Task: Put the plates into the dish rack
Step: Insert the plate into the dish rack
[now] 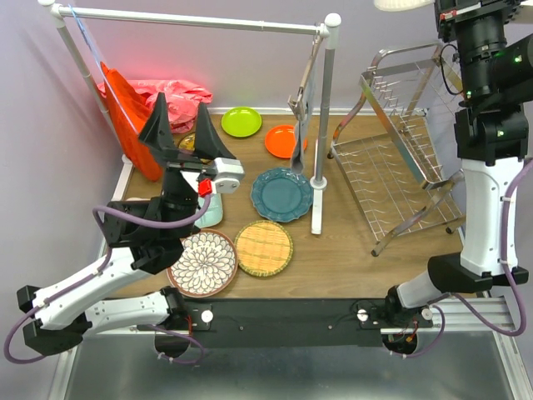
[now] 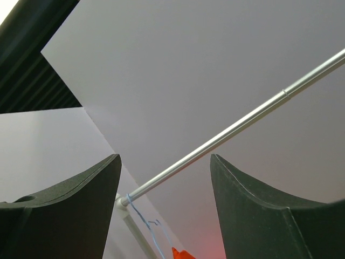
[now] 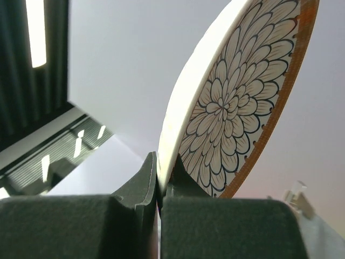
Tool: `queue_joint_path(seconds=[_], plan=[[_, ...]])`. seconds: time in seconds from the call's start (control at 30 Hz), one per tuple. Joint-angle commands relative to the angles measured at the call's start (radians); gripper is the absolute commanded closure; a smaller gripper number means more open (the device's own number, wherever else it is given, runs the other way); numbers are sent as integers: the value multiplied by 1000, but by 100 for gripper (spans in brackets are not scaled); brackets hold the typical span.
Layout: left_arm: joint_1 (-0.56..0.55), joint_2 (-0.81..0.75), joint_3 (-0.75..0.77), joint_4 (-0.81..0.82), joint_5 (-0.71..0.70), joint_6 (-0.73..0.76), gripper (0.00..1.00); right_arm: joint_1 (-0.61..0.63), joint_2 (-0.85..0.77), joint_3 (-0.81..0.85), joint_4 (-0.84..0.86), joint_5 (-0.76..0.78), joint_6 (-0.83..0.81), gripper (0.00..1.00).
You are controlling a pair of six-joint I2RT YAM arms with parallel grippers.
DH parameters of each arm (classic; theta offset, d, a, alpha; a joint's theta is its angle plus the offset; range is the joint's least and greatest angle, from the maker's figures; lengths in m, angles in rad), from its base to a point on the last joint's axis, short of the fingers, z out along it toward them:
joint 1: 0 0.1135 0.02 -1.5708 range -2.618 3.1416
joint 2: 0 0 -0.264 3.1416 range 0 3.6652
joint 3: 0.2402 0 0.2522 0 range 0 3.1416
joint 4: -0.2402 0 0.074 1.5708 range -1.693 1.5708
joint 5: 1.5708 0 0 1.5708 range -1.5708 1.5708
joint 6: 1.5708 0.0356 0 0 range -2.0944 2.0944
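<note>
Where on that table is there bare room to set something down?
The widest bare table is near the front, between the woven yellow plate and the dish rack. A narrow wedge runs between the white rail post and the rack. The left half is crowded: plates lie edge to edge, with the left gripper hanging open above them.

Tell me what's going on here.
The right gripper is shut on the rim of a floral plate, holding it up edge-on in the air. The left gripper hangs open and empty over the left side of the table. A second floral plate, a woven plate, a teal plate, an orange plate and a green plate lie there. No plate shows in the rack.
</note>
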Motion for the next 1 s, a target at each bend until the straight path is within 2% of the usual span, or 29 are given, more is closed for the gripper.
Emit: queue_joint_path(seconds=[0.0, 0.2, 0.43, 0.97], plan=[[-5, -42, -50, 62, -57, -47, 24, -2, -67, 26, -31, 222, -67, 100], [-7, -84, -105, 69, -83, -91, 24, -2, -83, -5, -129, 298, -66, 100], [-5, -133, -163, 69, -112, -153, 24, -4, -122, -108, -162, 396, -49, 100], [-7, -202, -269, 54, -172, -269, 24, -111, -34, -85, -195, 293, 8, 100]])
